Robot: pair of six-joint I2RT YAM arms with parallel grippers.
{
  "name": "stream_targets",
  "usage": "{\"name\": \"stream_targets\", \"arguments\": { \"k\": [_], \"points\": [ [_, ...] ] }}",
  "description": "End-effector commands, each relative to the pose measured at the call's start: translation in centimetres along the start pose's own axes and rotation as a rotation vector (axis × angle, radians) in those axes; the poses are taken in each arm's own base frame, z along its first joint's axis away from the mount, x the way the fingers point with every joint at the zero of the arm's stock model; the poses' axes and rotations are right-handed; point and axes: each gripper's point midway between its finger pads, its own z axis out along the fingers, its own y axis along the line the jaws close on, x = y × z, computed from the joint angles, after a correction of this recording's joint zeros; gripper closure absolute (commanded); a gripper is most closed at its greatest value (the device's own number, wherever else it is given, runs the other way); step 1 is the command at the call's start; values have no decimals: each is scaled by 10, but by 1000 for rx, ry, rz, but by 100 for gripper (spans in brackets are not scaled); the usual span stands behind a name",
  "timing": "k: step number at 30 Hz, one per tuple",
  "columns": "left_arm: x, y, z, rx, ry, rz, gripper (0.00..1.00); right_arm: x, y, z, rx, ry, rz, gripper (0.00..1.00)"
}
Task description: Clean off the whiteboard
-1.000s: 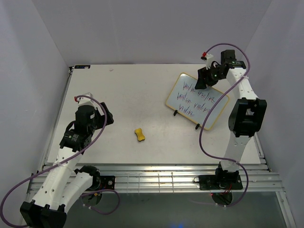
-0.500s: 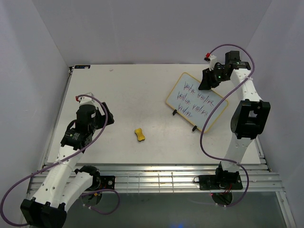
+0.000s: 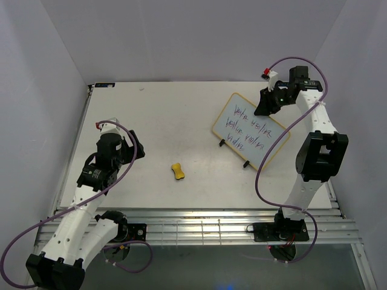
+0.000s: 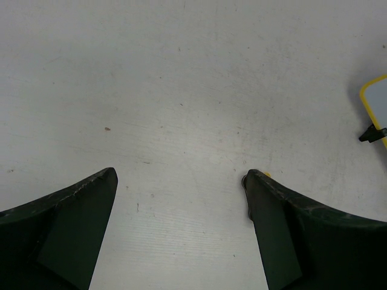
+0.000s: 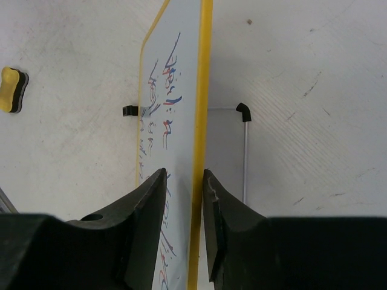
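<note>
Closest to us runs a shiny metal rail (image 3: 193,219) along the near edge of the table (image 3: 169,109). We count two arms. The left gripper (image 4: 180,181) hangs well above the flat, scuffed white top. Its two dark fingers are spread very wide and hold nothing.

A bit farther in lies one little eraser (image 3: 176,171), yellow on top, black below and pinched in at the middle. A wide stretch of tabletop sits all around it, well apart from both arms.

Farther back on the right stands one whiteboard (image 3: 251,130). It is smooth and white, with round corners, a thin yellow frame and two small black feet. We count three rows of red and blue scribbles. It leans back on a thin wire prop (image 5: 245,151).

The right gripper (image 5: 184,175) straddles the board's far top edge, one finger on each side and close together. We cannot tell if they squeeze it.

Pale walls (image 3: 193,36) close in the left, back and right sides.
</note>
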Motion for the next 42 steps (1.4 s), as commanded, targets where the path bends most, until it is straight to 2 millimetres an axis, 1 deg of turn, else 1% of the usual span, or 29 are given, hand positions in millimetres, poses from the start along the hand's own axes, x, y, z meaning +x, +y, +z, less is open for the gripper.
{"name": "stream_targets", "arguments": {
  "k": [1,6,11,16,19,23,29,34,40,42],
  "points": [
    [-10,4,-6,-9,-52,-11,2,-9,23,-13,-41,-38,-30,65],
    [-11,3,-7,-3,-53,-12,2,-7,27,-13,-50,-40,-17,65],
    [-12,3,-8,-7,-58,-14,2,-6,29,-12,-56,-40,0,68],
    [-12,5,-9,-15,-64,-16,2,-2,29,-7,-64,-27,25,66],
    [-13,6,-8,-20,-63,-17,2,-4,31,-7,-79,-35,29,66],
    [-12,6,-8,-26,-59,-17,2,2,31,-2,-92,-24,52,67],
    [-14,9,-10,-34,-73,-24,2,0,31,-2,-100,-26,59,68],
    [-15,9,-11,-36,-79,-27,2,-2,33,-2,-106,-32,56,71],
    [-17,10,-12,-38,-85,-30,2,3,32,0,-99,-17,77,69],
    [-16,10,-13,-38,-85,-30,2,2,33,0,-101,-19,77,70]
  ]
}}
